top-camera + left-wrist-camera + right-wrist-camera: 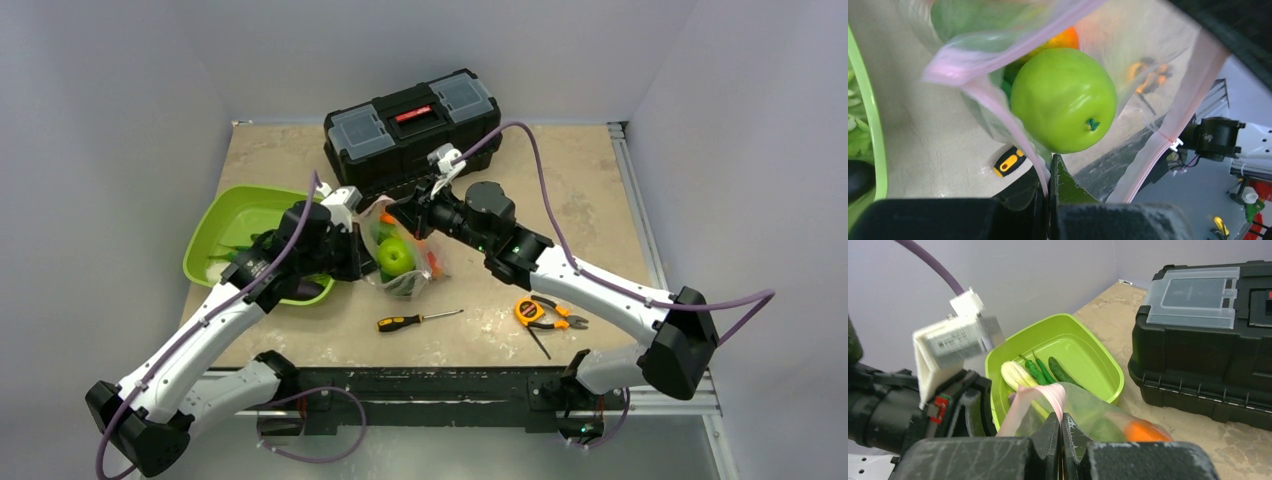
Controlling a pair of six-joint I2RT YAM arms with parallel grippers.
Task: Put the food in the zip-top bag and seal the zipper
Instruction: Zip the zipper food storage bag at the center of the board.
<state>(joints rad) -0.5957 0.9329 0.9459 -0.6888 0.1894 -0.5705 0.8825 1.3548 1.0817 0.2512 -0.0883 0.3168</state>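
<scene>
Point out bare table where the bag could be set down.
Widest bare patch: between the black toolbox and the table right edge. Smaller: far-left corner behind the green tray. Crowded: centre, around the held zip-top bag, screwdriver and pliers in front.

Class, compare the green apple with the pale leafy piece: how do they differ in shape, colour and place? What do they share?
The green apple is round; the leafy piece is long. The apple is bright green; the leafy piece pale, whitish. The apple sits inside the zip-top bag; the leafy piece lies in the lime-green tray. Both are toy food.
</scene>
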